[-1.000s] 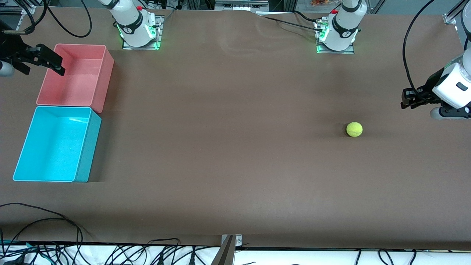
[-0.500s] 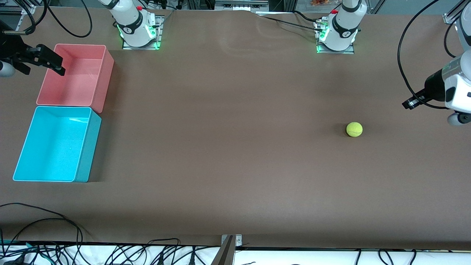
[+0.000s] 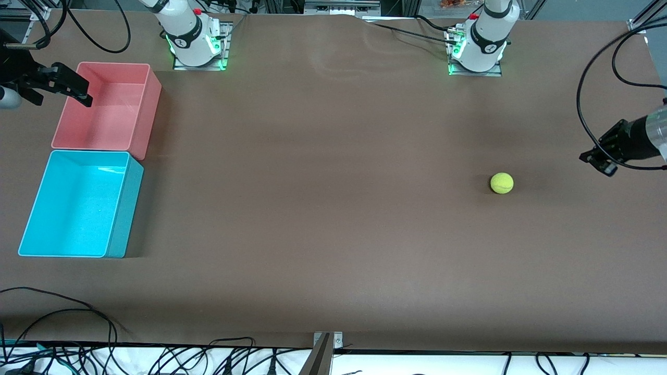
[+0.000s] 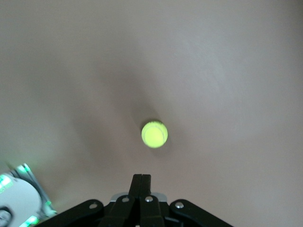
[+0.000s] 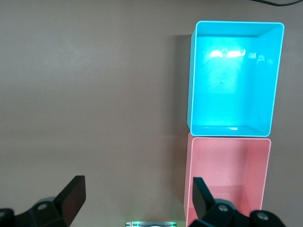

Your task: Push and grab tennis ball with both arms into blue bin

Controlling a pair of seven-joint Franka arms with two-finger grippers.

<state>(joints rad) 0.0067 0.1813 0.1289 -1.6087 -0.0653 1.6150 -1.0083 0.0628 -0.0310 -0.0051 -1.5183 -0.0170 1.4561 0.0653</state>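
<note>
The yellow-green tennis ball (image 3: 502, 183) rests on the brown table toward the left arm's end. In the left wrist view the tennis ball (image 4: 154, 135) lies just ahead of the fingertips, a gap apart. My left gripper (image 3: 595, 159) is shut on nothing and points at the ball from the table's end; the left gripper (image 4: 141, 178) shows both fingers pressed together. The blue bin (image 3: 86, 151) stands at the right arm's end, seen also as the blue bin (image 5: 191, 80). My right gripper (image 3: 61, 100) waits open over the pink bin's edge; the right gripper (image 5: 137, 185) holds nothing.
A pink-red bin (image 3: 156, 91) stands touching the blue bin, farther from the front camera; the pink-red bin (image 5: 186, 189) shows in the right wrist view. Both arm bases (image 3: 194, 39) stand along the table's back edge. Cables hang below the front edge.
The left gripper finished closing, and the left hand swung round and sank toward the table until its fingers pointed at the ball. The ball, bins and right arm stayed put.
</note>
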